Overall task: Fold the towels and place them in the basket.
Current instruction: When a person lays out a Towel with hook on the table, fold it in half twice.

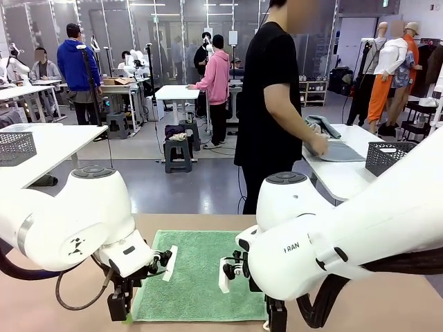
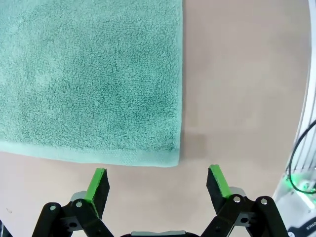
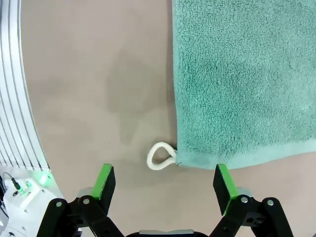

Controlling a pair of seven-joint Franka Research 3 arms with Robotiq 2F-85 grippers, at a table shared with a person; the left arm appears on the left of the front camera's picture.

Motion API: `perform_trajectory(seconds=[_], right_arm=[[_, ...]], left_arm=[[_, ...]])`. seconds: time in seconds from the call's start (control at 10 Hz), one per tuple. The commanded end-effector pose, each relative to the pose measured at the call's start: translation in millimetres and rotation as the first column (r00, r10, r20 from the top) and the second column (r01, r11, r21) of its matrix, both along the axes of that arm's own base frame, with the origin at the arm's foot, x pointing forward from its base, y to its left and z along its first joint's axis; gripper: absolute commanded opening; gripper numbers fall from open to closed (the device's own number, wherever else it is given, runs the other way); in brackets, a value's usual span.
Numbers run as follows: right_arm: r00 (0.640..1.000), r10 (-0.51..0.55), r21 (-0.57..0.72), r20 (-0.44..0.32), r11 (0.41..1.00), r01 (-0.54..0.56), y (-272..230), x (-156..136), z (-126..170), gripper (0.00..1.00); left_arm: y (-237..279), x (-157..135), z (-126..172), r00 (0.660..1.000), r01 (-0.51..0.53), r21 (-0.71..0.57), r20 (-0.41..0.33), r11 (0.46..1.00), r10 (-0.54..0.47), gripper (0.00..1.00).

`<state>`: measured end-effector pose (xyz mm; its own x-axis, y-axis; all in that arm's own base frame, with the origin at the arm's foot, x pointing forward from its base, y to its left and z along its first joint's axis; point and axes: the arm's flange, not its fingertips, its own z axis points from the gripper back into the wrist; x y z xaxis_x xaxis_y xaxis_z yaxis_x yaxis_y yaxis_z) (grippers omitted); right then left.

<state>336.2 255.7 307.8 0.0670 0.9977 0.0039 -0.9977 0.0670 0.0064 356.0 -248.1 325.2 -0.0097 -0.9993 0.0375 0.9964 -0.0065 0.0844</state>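
One mint-green towel (image 1: 201, 273) lies flat on the tan table between my two arms. My left gripper (image 1: 119, 312) hangs at its near left corner. In the left wrist view the towel (image 2: 89, 79) has that corner just above the gap of the open left gripper (image 2: 158, 180), which holds nothing. My right gripper (image 1: 275, 319) hangs at the towel's near right corner. The right wrist view has the towel (image 3: 242, 79) and its white loop (image 3: 160, 157) just beyond the open right gripper (image 3: 162, 183); its green pads (image 3: 104, 180) touch nothing.
A person in black (image 1: 273, 104) stands beyond the table, turned to a side table with a hand on a grey cloth (image 1: 344, 151). Dark grey lattice baskets stand on the right side table (image 1: 387, 156) and the left one (image 1: 15, 147). Bare tabletop (image 2: 242, 74) flanks the towel.
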Motion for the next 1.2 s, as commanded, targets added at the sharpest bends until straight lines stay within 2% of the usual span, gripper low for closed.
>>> perform_trajectory(seconds=[0.0,0.4,1.1], right_arm=[[1.0,0.018,0.008,0.019,1.0,-0.018,2.8,1.9,-7.9,1.0],[1.0,-0.002,0.0,0.014,1.0,0.002,4.2,3.3,-12.4,1.0],[1.0,-0.02,0.007,-0.001,1.0,0.02,2.5,5.8,-15.7,1.0]], left_arm=[[-1.9,-12.3,-8.5,1.0,-0.015,-0.035,0.02,0.999,0.016,1.0],[-2.9,-22.0,-23.7,1.0,0.001,-0.038,-0.01,0.999,-0.001,1.0],[2.3,-23.9,-30.5,1.0,-0.002,-0.027,-0.024,1.0,0.002,1.0]])
